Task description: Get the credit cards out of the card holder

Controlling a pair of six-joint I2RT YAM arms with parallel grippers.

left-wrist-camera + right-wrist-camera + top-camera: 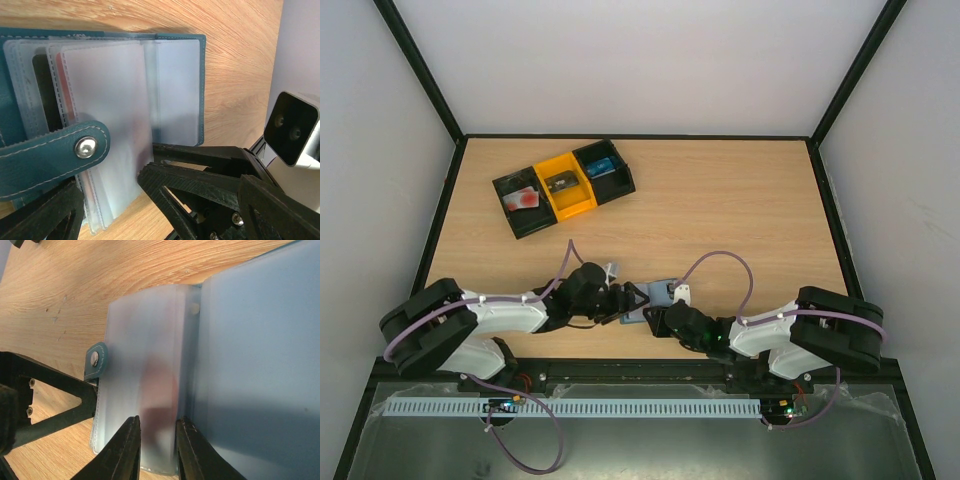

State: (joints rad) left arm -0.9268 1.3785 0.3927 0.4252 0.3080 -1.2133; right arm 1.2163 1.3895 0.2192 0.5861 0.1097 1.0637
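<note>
The card holder [655,300] lies open at the desk's [720,200] near edge, a red card [59,75] inside. The right pincer [157,422] is part open at one sleeve [150,365]; the left pincer [110,185] gapes. Partly done, I'd judge: the far-left tray [565,205] seemingly holds cards [525,199].

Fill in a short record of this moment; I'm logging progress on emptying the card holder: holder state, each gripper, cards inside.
Card holder: open on the table, between the grippers
Left gripper: open, straddling the sleeves by the snap strap
Right gripper: part open over a frosted sleeve
Cards inside: red card and a dark card, both in sleeves
Tray: far left, away from both arms
</note>
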